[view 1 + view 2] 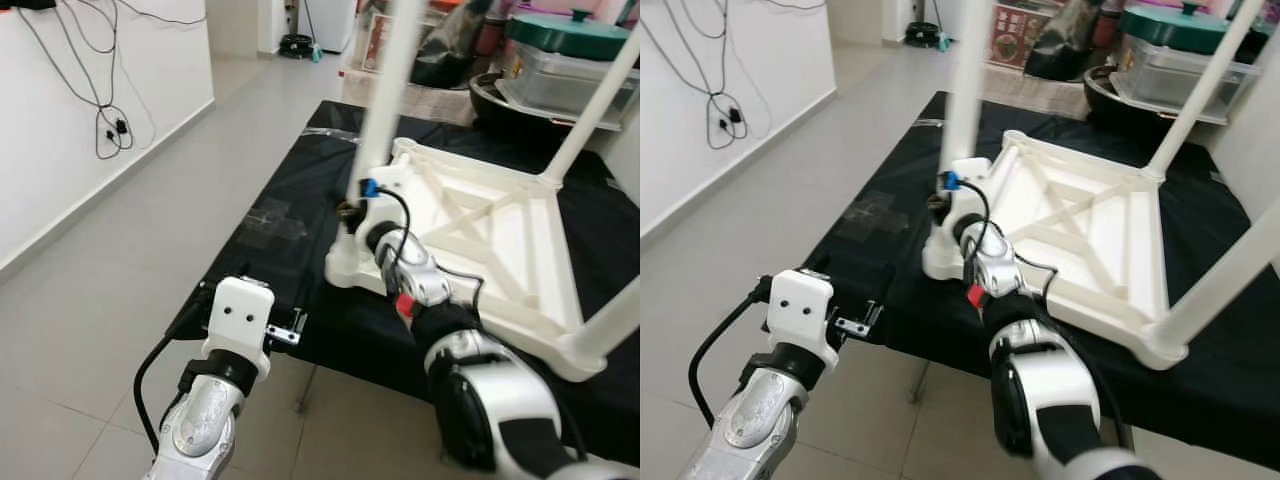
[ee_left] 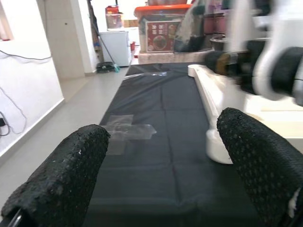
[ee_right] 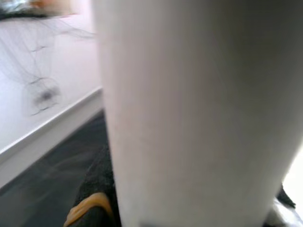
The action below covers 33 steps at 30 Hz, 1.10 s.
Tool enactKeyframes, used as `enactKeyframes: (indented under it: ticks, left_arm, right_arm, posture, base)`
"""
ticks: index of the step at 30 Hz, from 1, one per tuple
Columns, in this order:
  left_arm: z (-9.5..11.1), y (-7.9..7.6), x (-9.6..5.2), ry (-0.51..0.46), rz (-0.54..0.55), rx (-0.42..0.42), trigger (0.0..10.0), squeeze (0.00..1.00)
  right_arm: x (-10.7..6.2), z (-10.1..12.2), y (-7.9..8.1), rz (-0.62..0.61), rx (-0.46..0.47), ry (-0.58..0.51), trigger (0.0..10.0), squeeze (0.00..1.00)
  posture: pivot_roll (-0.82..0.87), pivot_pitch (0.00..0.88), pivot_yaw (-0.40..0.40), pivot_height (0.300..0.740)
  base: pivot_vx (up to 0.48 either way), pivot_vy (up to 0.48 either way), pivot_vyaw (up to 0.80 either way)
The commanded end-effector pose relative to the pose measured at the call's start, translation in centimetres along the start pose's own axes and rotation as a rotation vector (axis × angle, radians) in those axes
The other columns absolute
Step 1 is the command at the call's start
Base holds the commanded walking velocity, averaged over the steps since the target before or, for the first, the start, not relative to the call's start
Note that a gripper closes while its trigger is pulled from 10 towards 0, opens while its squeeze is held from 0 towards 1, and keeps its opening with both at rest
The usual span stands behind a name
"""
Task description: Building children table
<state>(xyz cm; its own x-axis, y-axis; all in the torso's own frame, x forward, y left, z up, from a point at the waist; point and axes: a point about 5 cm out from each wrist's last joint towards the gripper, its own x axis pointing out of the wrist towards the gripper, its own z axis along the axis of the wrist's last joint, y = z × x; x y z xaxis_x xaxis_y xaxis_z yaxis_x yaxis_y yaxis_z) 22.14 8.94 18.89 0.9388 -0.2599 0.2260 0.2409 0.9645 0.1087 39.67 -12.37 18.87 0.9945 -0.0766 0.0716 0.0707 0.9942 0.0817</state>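
Head views: a white plastic children's table [image 1: 480,240] lies upside down on a black-covered work surface [image 1: 290,190], underside ribs up, w/ three legs standing in corner sockets; the near-left leg [image 1: 385,100] rises out of the corner closest to the robot's left. The right gripper [image 1: 352,215] is at the base of that leg, right where it meets the socket; whether its fingers are clamped on the leg or just beside it can't be told from here. The left gripper [image 1: 285,325] hangs at the near edge of the black surface, well apart from the table. Clear tape [image 1: 272,222] is stuck on the cloth betw the two. Left wrist view: the two black textured fingers [image 2: 61,179] stand wide apart w/ nothing betw them, looking down the black cloth toward the table corner. Right wrist view: the white leg [image 3: 199,109] sits v close and blurred, w/ a bit of dark finger and an orange tip low beside it; grip state still unclear. Judgement: the step looks like seating this leg in its socket. To do it well, keep the leg straight upright, press down along its axis, not sideways, and prob brace the tabletop w/ the left so it doesn't slide on the cloth
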Motion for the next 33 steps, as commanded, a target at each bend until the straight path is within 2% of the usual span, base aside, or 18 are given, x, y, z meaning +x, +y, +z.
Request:
enactKeyframes:
  ticks: [1,6,7,8,9,10,13,14,16,17,18,20,21,22,27,29,31,33]
  left_arm:
    - [-0.2,-0.3,0.0,0.005,-0.013,-0.001,10.0,0.0]
    - [-0.2,-0.2,0.0,0.007,-0.015,0.0,10.0,0.0]
    - [-0.2,-0.2,0.0,0.008,-0.014,0.0,10.0,0.0]
    - [-0.2,-0.2,0.0,0.008,-0.013,0.001,10.0,0.0]
    - [-0.2,-0.2,0.0,0.008,-0.013,0.001,10.0,0.0]
    - [-0.2,-0.2,0.0,0.008,-0.013,0.001,10.0,0.0]
    - [-0.2,-0.2,0.0,0.009,-0.013,0.001,10.0,0.0]
    - [-0.3,-0.2,0.0,0.011,-0.012,-0.002,10.0,0.0]
    - [-0.3,-0.3,0.0,0.012,-0.011,-0.004,10.0,0.0]
    - [-0.3,-0.3,0.0,0.012,-0.01,-0.003,10.0,0.0]
    - [-0.3,-0.3,0.0,0.012,-0.01,-0.003,10.0,0.0]
    - [-0.3,-0.2,0.0,0.012,-0.009,-0.003,10.0,0.0]
    - [-0.3,-0.2,0.0,0.012,-0.009,-0.003,10.0,0.0]
    - [-0.4,-0.2,0.0,0.012,-0.01,-0.003,10.0,0.0]
    - [-0.5,-0.3,-0.3,0.02,-0.021,0.002,10.0,0.0]
    - [-0.5,-0.3,-0.3,0.02,-0.021,0.002,10.0,0.0]
    - [-0.5,-0.2,-0.3,0.02,-0.013,0.003,10.0,0.0]
    - [-0.5,-0.2,-0.3,0.018,-0.009,0.004,10.0,0.0]
  right_arm:
    - [-0.3,-0.9,-1.6,-0.122,-0.012,0.048,0.0,0.0]
    - [-1.8,-1.5,0.6,-0.148,0.037,0.048,0.0,0.0]
    - [-1.7,-1.2,1.4,-0.113,0.056,0.025,6.7,0.0]
    - [-1.6,-0.7,2.1,-0.063,0.067,-0.015,10.0,0.88]
    - [-1.6,-0.7,2.1,-0.063,0.067,-0.015,10.0,0.88]
    - [-1.5,-0.1,2.5,-0.015,0.064,-0.07,10.0,1.0]
    - [-1.3,0.7,3.0,0.068,0.057,-0.134,10.0,1.0]
    - [-1.3,1.6,2.7,0.124,-0.004,-0.202,10.0,0.0]
    - [-1.3,1.9,2.7,0.147,-0.023,-0.221,10.0,0.0]
    - [-1.3,1.9,3.0,0.266,0.036,-0.197,10.0,0.0]
    - [-1.3,1.9,3.0,0.266,0.036,-0.197,10.0,0.0]
    - [-1.3,1.8,3.3,0.532,0.155,-0.134,10.0,0.0]
    - [-1.3,1.8,3.3,0.532,0.155,-0.134,10.0,0.0]
    - [-1.5,1.5,3.4,0.691,0.163,-0.095,10.0,0.0]
    - [-2.4,0.4,3.3,1.107,0.112,0.048,10.0,0.0]
    - [-2.4,0.4,3.3,1.107,0.112,0.048,10.0,0.0]
    - [-3.5,-0.6,3.8,1.325,0.007,0.122,10.0,0.0]
    - [-4.0,-1.0,4.2,1.417,-0.031,0.161,10.0,0.0]
  posture:
    - [0.12,0.074,-0.118,0.74]
    - [0.12,0.075,-0.116,0.74]
    - [0.12,0.076,-0.114,0.74]
    - [0.12,0.076,-0.113,0.74]
    - [0.12,0.076,-0.113,0.74]
    - [0.12,0.076,-0.114,0.74]
    - [0.12,0.072,-0.115,0.74]
    - [0.11,0.067,-0.116,0.74]
    - [0.11,0.067,-0.116,0.74]
    - [0.11,0.065,-0.115,0.74]
    - [0.11,0.065,-0.115,0.74]
    - [0.11,0.064,-0.117,0.74]
    - [0.11,0.064,-0.117,0.74]
    - [0.11,0.058,-0.115,0.74]
    - [0.12,0.054,-0.121,0.74]
    - [0.12,0.054,-0.121,0.74]
    - [0.12,0.046,-0.123,0.74]
    - [0.13,0.045,-0.129,0.74]
  base:
    - [0.0,0.0,0.0]
    - [0.0,0.0,0.0]
    - [0.0,0.0,0.0]
    - [0.0,0.0,0.0]
    - [0.0,0.0,0.0]
    - [0.0,0.0,0.0]
    - [0.0,0.0,0.0]
    - [0.0,0.0,0.0]
    - [0.0,0.0,0.0]
    - [0.0,0.0,0.0]
    - [0.0,0.0,0.0]
    - [0.0,0.0,0.0]
    - [0.0,0.0,0.0]
    - [0.0,0.0,0.0]
    - [0.0,0.0,0.0]
    - [0.0,0.0,0.0]
    - [0.0,0.0,0.0]
    - [0.0,0.0,0.0]
